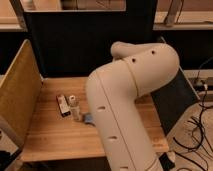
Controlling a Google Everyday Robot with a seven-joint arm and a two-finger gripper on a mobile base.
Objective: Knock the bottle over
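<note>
The small pale bottle (74, 108) with a whitish round cap is on the wooden table (50, 135), left of centre. It appears upright. A small box with a whitish face and dark red-and-black edges (62, 105) lies just to its left. A small flat blue object (88, 119) lies just to its right, against the arm. My big white arm (120, 105) rises from the bottom of the view, bends at the elbow (150, 62) and fills the middle. My gripper does not show; the arm's links hide it.
A tan side panel (20, 90) stands along the table's left edge. A dark back panel (75, 45) closes the far side. Black cables (197, 130) lie on the floor to the right, beside a dark slanted panel (172, 105).
</note>
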